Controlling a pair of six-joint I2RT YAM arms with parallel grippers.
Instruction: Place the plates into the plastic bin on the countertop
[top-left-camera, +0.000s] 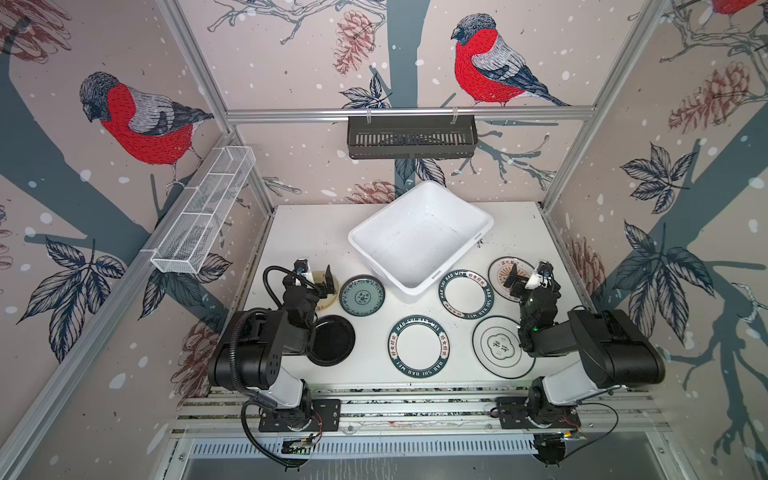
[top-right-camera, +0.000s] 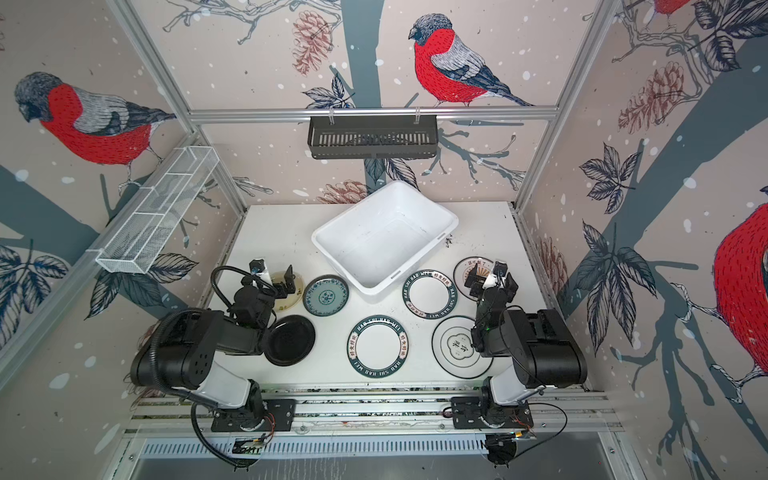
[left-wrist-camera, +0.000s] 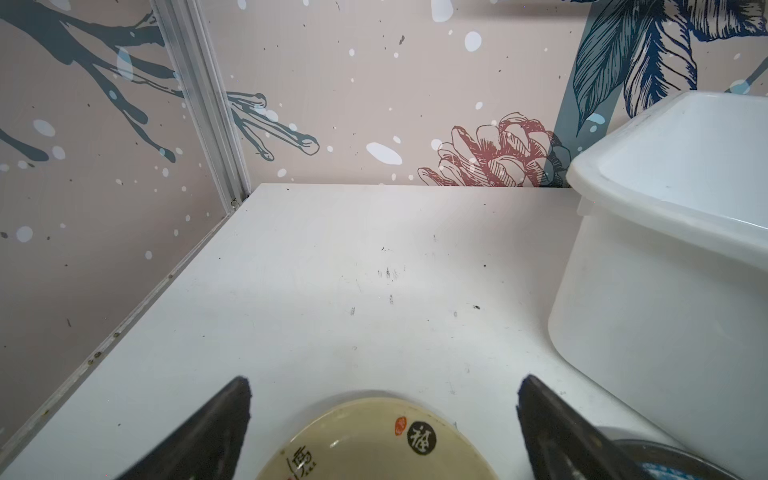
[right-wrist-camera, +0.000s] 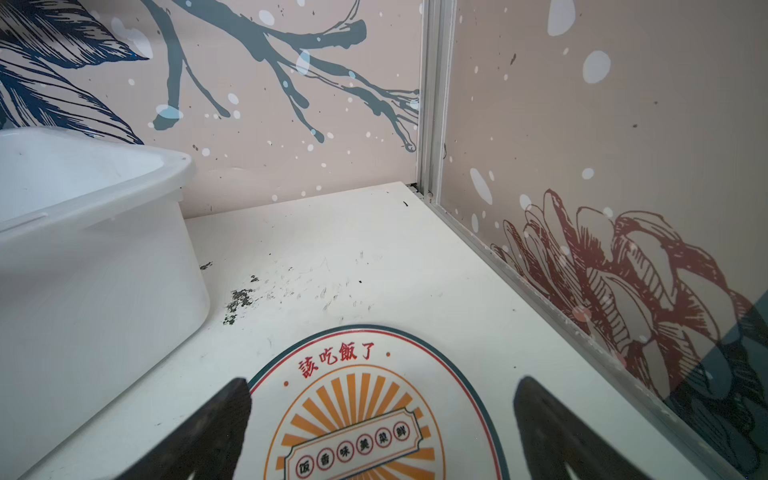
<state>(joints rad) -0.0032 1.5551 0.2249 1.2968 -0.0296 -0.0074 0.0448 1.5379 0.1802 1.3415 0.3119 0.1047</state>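
1. The plastic bin (top-left-camera: 386, 226) stands at the rear centre of the countertop (top-left-camera: 307, 232), turned at an angle to the table edges.
2. All seven plates lie flat on the countertop, outside the bin.
3. Left group:
   - The cream-yellow plate (top-left-camera: 331, 297) lies just beside the teal plate (top-left-camera: 361, 296).
   - The black plate (top-left-camera: 332, 340) lies in front of them, partly under the left arm.
4. Centre and right group:
   - One lettered plate (top-left-camera: 465, 296) lies just beside the bin's near corner.
   - The second lettered plate (top-left-camera: 419, 346) lies in front of it.
   - The emblem plate (top-left-camera: 500, 347) lies at front right, partly hidden by the right arm.
   - The sunburst plate (right-wrist-camera: 357, 415) lies to the right of the bin.
5. The left gripper (left-wrist-camera: 384, 386) hangs over the cream-yellow plate. Its fingers (left-wrist-camera: 216, 424) are spread wide and hold nothing.
6. The right gripper (right-wrist-camera: 382, 386) hangs over the sunburst plate. Its fingers (right-wrist-camera: 552, 428) are spread wide and hold nothing.
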